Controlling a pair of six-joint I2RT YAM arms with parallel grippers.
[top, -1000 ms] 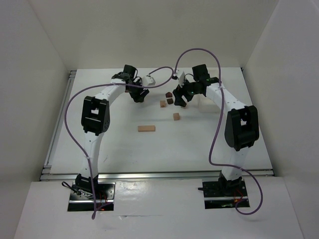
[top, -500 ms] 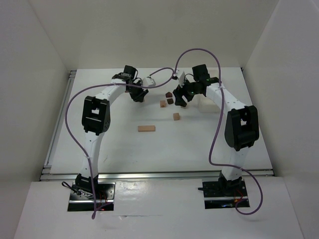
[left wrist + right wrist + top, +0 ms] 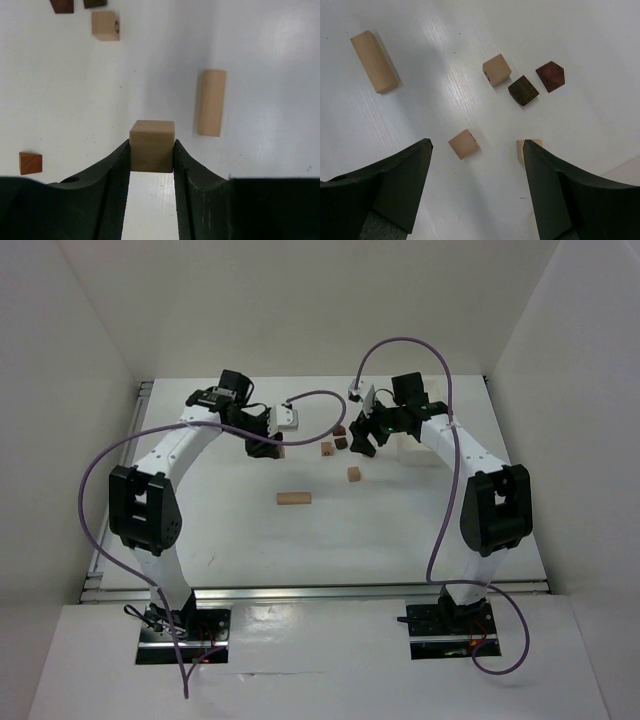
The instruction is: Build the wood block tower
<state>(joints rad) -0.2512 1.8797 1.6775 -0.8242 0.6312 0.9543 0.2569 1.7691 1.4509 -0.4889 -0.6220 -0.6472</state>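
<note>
My left gripper (image 3: 152,152) is shut on a pale beige cube (image 3: 152,145) and holds it above the table; in the top view this gripper (image 3: 265,446) is at the back left. Loose blocks lie on the table: a long pale block (image 3: 294,498), a tan cube (image 3: 353,474), a tan cube with a hole (image 3: 327,449) and two dark brown blocks (image 3: 341,441). My right gripper (image 3: 477,149) is open and empty above the tan cube (image 3: 463,143). A further pale block (image 3: 524,146) is partly hidden behind its right finger. No blocks are stacked.
A white tray (image 3: 417,451) stands just right of the right gripper, and its edge shows in the right wrist view (image 3: 626,171). A small orange-tan block (image 3: 30,163) lies left of the left fingers. White walls close in the table at the back and sides.
My left arm has swung its elbow out to the left, and its gripper has moved a little left and nearer. The right arm has barely shifted. The blocks on the table have not moved.
</note>
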